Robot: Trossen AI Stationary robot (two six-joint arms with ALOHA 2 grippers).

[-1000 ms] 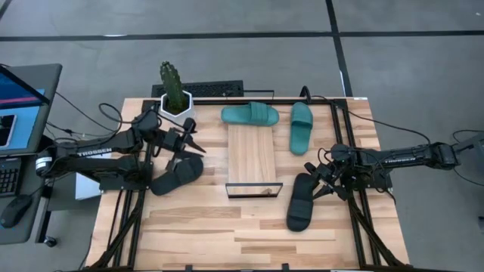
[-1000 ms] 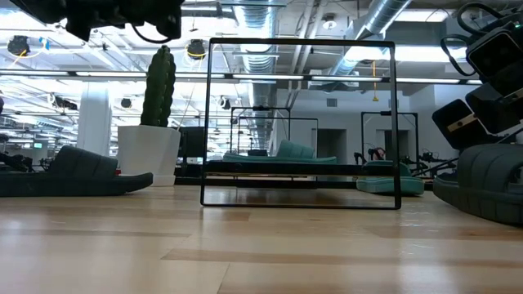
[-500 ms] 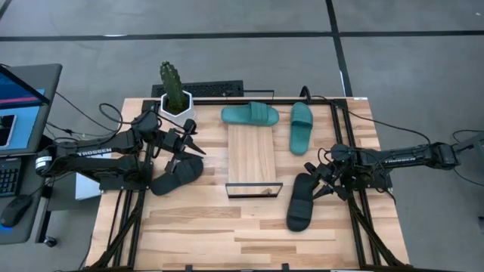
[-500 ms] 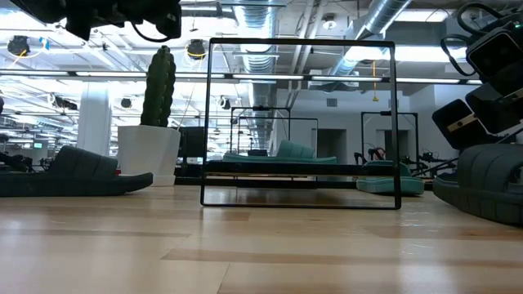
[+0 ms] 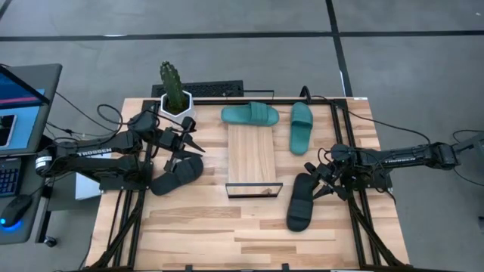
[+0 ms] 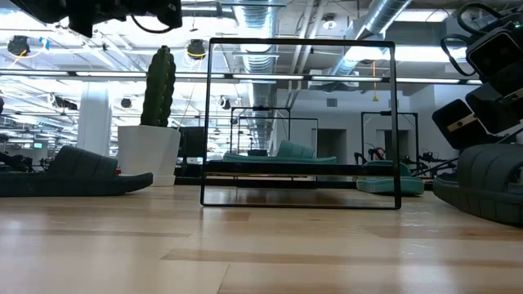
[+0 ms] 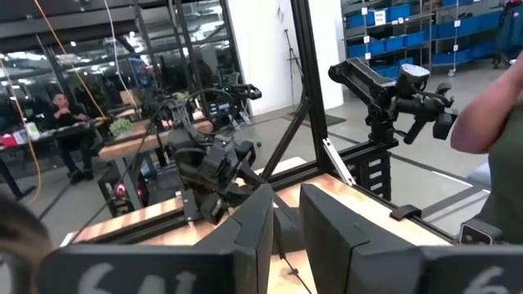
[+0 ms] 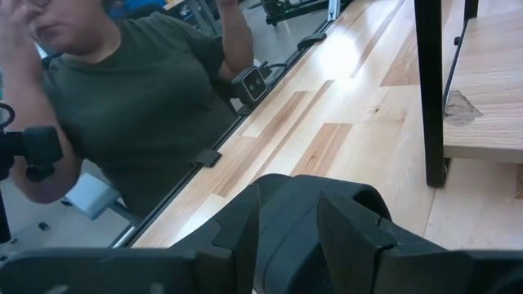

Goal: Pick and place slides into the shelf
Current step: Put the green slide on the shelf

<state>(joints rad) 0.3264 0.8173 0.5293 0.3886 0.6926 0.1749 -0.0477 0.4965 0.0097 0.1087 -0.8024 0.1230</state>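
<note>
The right gripper (image 5: pixel 321 181) hovers at the right side of the table (image 5: pixel 197 234), its fingers (image 8: pixel 351 233) set narrowly apart above the strap of a black slide (image 5: pixel 301 201), which fills the space between them in the right wrist view. That slide lies toe toward the near edge, just right of the shelf's near wire frame (image 5: pixel 254 190), with bare wood open in front of it and to its left. The left gripper (image 5: pixel 187 142) hangs over the left side of the table, its fingers (image 7: pixel 331 233) drawn close together with only a slim gap and nothing between them. Just nearer than it lies the second black slide (image 5: pixel 175 174), angled on the wood just right of the table frame's black bars. A cactus (image 5: pixel 172 85) in a white pot (image 5: pixel 175 109) stands at the far left corner, close behind the left gripper. The shelf (image 5: pixel 251 155), a pale plank with a thin black frame, runs near to far in the middle of the table. One teal slide (image 5: pixel 249 114) lies crosswise at its far end; the other teal slide (image 5: pixel 301 127) lies lengthwise just to its right. The near half of the table is open wood. A person in a dark green shirt (image 8: pixel 139 106) shows beyond the table in the right wrist view.
</note>
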